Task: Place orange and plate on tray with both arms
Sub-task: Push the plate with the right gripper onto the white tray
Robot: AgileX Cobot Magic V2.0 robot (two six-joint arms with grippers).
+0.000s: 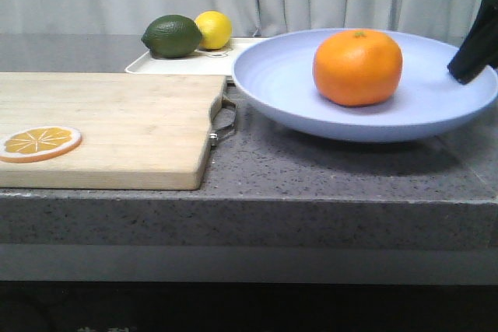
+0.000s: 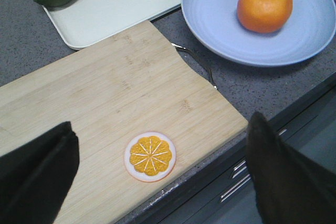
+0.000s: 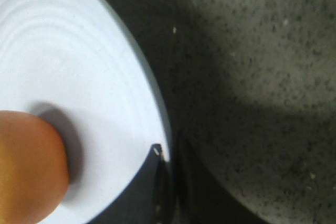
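Note:
The pale blue plate (image 1: 280, 75) hangs a little above the dark counter, casting a shadow under it, with the whole orange (image 1: 358, 66) resting in its middle. My right gripper (image 1: 471, 64) is shut on the plate's right rim; in the right wrist view one dark finger (image 3: 157, 166) lies over the rim (image 3: 152, 93) beside the orange (image 3: 26, 166). The cream tray (image 1: 179, 64) lies behind and to the left, and the plate's far edge (image 2: 220, 19) reaches its corner (image 2: 121, 3). My left gripper (image 2: 163, 129) hovers open over the cutting board, holding nothing.
A wooden cutting board (image 1: 117, 114) with a metal handle fills the left front and carries a flat orange slice (image 1: 39, 143). A green avocado (image 1: 172, 36) and a yellow lemon (image 1: 214, 29) sit at the tray's back left. The counter's front edge drops off just below the board.

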